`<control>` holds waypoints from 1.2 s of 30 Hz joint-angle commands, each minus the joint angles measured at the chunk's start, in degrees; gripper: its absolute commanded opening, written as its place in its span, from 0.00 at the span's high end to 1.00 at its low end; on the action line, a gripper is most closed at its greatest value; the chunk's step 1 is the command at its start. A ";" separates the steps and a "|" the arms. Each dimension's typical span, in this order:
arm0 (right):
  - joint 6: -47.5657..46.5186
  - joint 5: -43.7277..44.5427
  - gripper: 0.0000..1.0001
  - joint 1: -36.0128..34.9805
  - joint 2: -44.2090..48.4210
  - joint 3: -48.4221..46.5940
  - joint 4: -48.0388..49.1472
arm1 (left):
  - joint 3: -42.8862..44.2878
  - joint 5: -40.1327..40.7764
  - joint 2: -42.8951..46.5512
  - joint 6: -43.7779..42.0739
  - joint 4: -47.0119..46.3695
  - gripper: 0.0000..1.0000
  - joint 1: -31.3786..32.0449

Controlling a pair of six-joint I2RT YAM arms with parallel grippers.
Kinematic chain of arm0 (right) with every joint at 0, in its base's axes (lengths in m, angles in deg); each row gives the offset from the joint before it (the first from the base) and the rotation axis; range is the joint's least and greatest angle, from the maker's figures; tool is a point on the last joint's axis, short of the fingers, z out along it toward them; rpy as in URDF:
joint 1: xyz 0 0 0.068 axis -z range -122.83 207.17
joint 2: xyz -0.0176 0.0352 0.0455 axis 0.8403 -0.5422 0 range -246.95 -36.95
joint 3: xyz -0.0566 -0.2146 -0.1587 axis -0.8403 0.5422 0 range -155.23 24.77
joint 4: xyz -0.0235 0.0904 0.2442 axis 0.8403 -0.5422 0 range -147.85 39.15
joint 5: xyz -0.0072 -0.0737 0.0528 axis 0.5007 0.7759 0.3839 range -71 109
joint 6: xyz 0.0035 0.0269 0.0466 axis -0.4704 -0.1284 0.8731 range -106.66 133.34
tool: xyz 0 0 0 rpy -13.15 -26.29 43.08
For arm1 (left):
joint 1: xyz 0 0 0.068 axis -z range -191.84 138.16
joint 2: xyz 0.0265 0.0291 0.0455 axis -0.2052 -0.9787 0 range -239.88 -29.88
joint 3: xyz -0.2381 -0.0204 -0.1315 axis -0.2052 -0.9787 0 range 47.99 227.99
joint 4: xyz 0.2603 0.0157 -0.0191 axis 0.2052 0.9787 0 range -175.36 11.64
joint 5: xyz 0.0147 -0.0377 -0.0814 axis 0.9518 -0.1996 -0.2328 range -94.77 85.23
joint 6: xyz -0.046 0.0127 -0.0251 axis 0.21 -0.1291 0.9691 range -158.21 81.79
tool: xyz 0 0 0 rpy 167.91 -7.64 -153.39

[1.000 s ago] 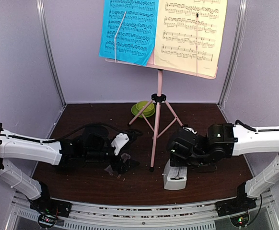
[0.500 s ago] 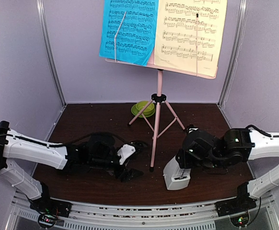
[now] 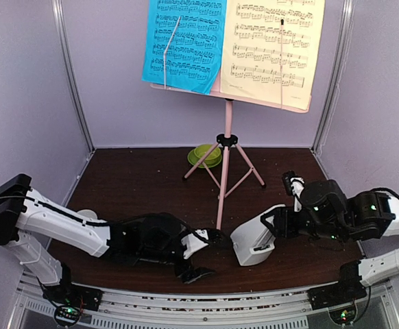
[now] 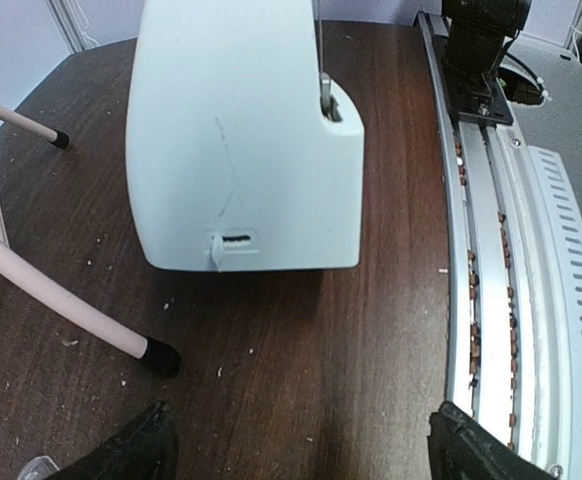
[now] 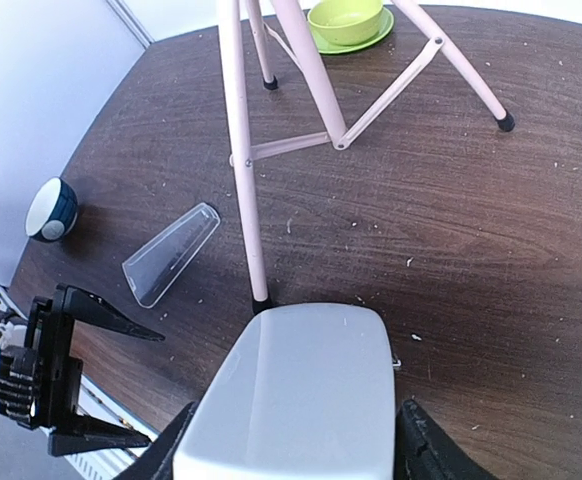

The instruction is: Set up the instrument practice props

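Stand point(image 3: 227, 130) upright at frame centre, with blue sheet point(image 3: 184, 42) and yellow sheet point(image 3: 271, 48) on its desk at top.

Step in hand, as judged: placing the metronome point(image 3: 254, 241), tilted at lower centre.

Right claw point(image 5: 293, 455) grips its white body on both sides. Left claw point(image 4: 306, 455) is wide and holds nothing.

Next move likely requires levelling the metronome onto its base before release.

Only the right wrist view shows the whole clear cover point(image 5: 171, 255), lying flat at left. Only the overhead view shows the sheets.
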 commanded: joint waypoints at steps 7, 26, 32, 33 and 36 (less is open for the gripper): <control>12.43 2.90 1.00 0.33 -5.20 -5.71 1.36 | 6.74 0.16 -8.38 4.01 -10.70 0.08 0.46; 13.70 4.17 1.00 0.35 -5.53 -6.69 2.56 | 11.40 0.33 -16.17 5.02 -11.49 0.12 0.47; 12.84 3.56 1.00 0.34 -6.07 -6.99 3.01 | 12.98 0.52 -17.63 4.87 -10.25 0.11 0.42; 12.78 3.54 1.00 0.39 -6.19 -7.04 2.99 | 13.24 0.66 -17.74 4.91 -9.98 0.12 0.46; 12.76 3.56 1.00 0.33 -6.22 -7.04 2.97 | 13.44 1.35 -17.97 5.04 -9.71 0.12 0.47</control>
